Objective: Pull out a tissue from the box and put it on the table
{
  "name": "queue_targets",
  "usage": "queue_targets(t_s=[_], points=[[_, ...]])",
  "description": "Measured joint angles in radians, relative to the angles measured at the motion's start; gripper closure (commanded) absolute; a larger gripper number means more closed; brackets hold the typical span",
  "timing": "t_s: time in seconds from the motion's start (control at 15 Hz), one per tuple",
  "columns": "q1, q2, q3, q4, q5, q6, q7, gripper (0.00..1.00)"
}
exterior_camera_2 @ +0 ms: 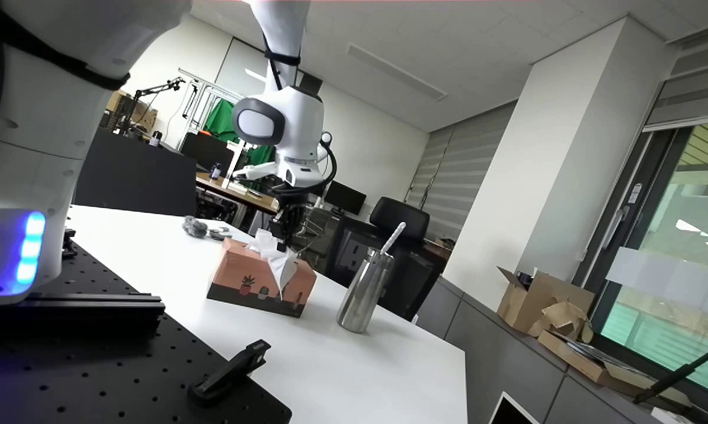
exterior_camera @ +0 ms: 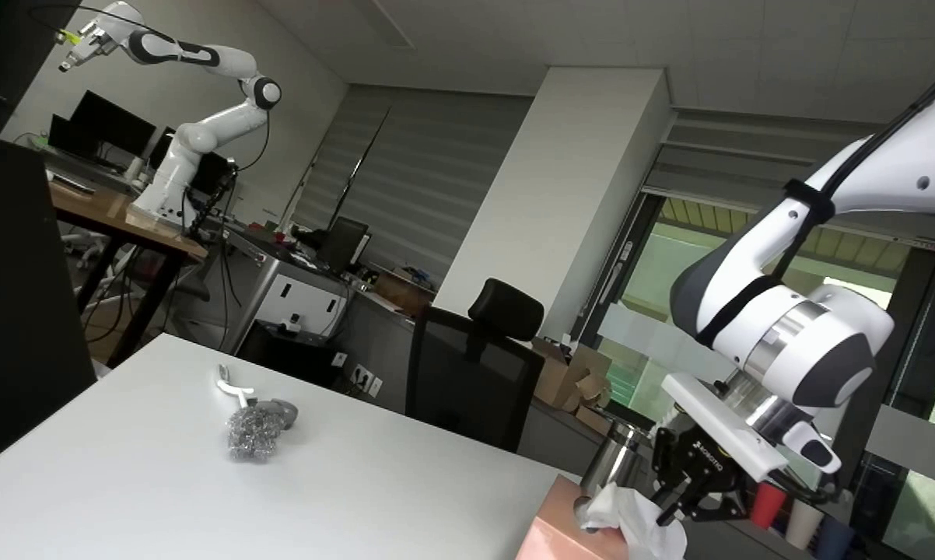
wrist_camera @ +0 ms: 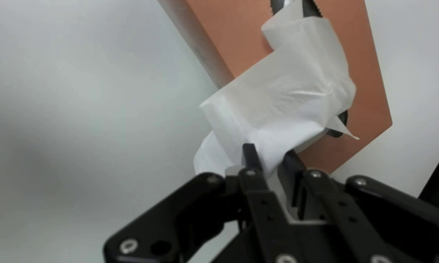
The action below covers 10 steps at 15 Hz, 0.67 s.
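Observation:
A salmon-pink tissue box (exterior_camera_2: 242, 268) stands on the white table (exterior_camera_2: 330, 353); it also shows in an exterior view (exterior_camera: 561, 517) and in the wrist view (wrist_camera: 223, 33). A white tissue (wrist_camera: 278, 98) sticks out of the slot in its top and drapes over the side, also visible in both exterior views (exterior_camera: 639, 525) (exterior_camera_2: 274, 253). My gripper (wrist_camera: 270, 153) is at the tissue, above the box's edge. Its fingers are partly open, with a gap between the tips and a fold of tissue in that gap. In both exterior views the gripper (exterior_camera: 660, 505) (exterior_camera_2: 282, 242) points down beside the tissue.
A tall metal tumbler (exterior_camera_2: 366, 288) with a white stick stands close to the box. A grey scrubber of steel wool (exterior_camera: 251, 432) and a white-handled item (exterior_camera: 234, 385) lie farther along the table. A black clip-like object (exterior_camera_2: 230, 371) lies at the black base plate's edge.

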<state>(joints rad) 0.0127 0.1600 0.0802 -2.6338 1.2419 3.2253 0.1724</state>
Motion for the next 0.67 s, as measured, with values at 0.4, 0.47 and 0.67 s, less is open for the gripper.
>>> queue_targets(t_s=[0.4, 0.47, 0.67], points=[[0.0, -0.032, 0.007, 0.0, 0.0, 0.003, -0.003, 1.0], [0.0, -0.05, 0.007, 0.0, 0.0, 0.002, -0.005, 1.0], [0.0, -0.123, 0.008, -0.004, 0.0, -0.002, -0.014, 1.0]])
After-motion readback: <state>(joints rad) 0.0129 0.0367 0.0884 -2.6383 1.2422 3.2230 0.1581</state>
